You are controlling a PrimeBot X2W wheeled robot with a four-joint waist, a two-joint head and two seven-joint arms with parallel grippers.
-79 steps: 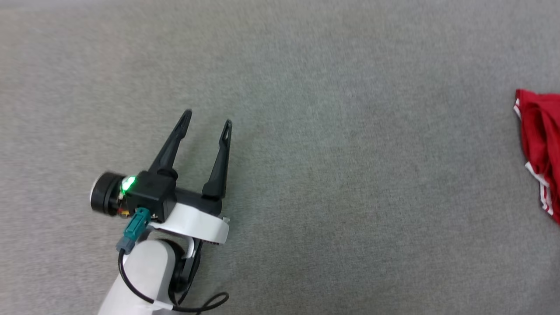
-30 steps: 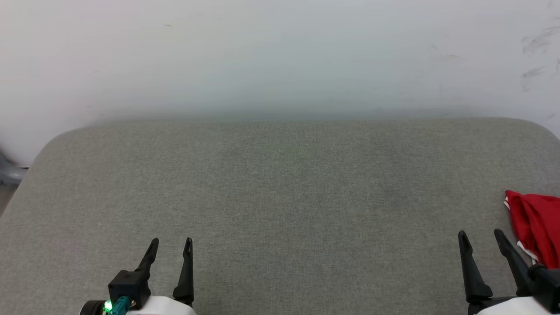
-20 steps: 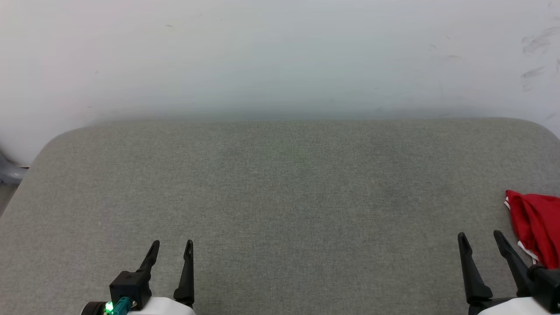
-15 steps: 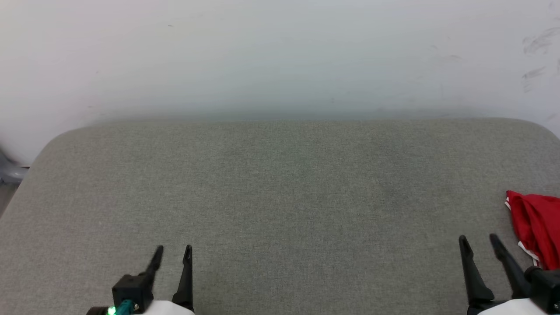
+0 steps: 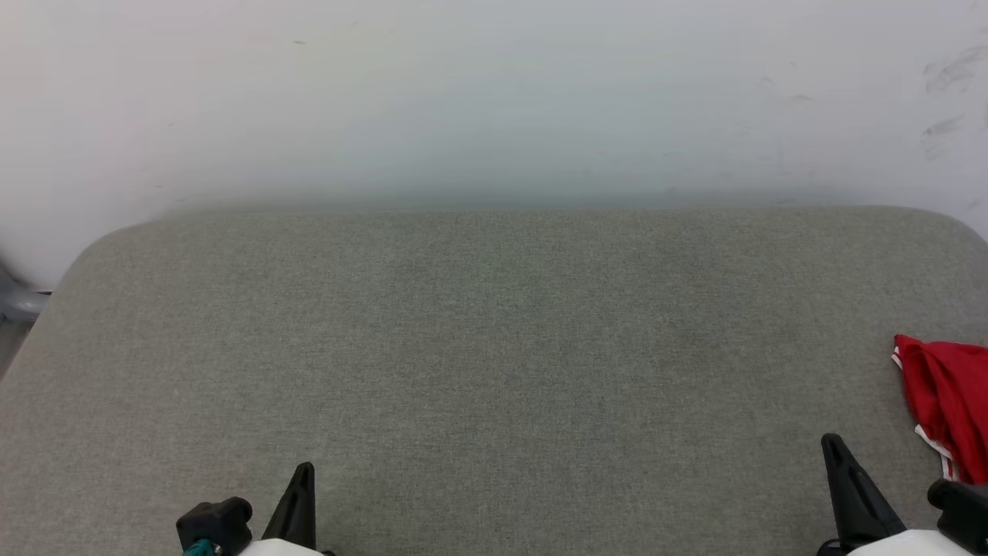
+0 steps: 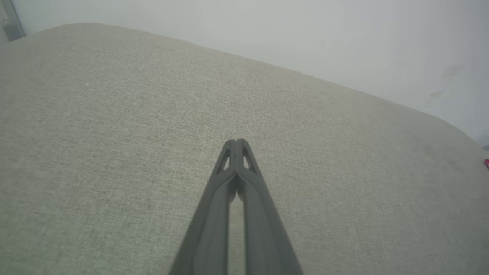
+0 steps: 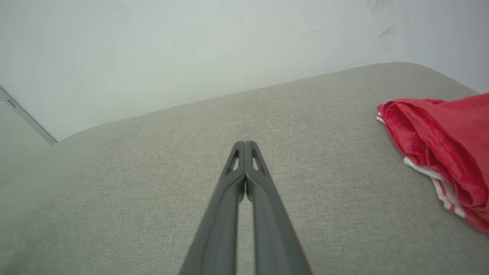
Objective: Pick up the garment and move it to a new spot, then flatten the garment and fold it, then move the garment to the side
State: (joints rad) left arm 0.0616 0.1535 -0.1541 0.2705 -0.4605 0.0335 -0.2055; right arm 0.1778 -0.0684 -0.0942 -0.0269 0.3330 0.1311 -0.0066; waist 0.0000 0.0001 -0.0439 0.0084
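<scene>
Both tools are pressed together and empty: left tool (image 6: pixel 237 143) at near left, right tool (image 7: pixel 245 144) at near right. The red shirt (image 5: pixel 945 390) lies bunched at the right edge of the tabletop (image 5: pixel 494 347), near the right tool.

Head view: mounted high, facing forward and down across the grey padded surface (image 5: pixel 494 347) to the pale wall (image 5: pixel 494 100); widest, farthest framing. Left wrist view: low and close over the same surface, sighted along the left gripper (image 6: pixel 237 142) toward the wall. Right wrist view: equally low, sighted along the right gripper (image 7: pixel 245 143). Shared by all three: surface and wall. Shared by head and right wrist: the garment (image 5: pixel 945 394), at right.
</scene>
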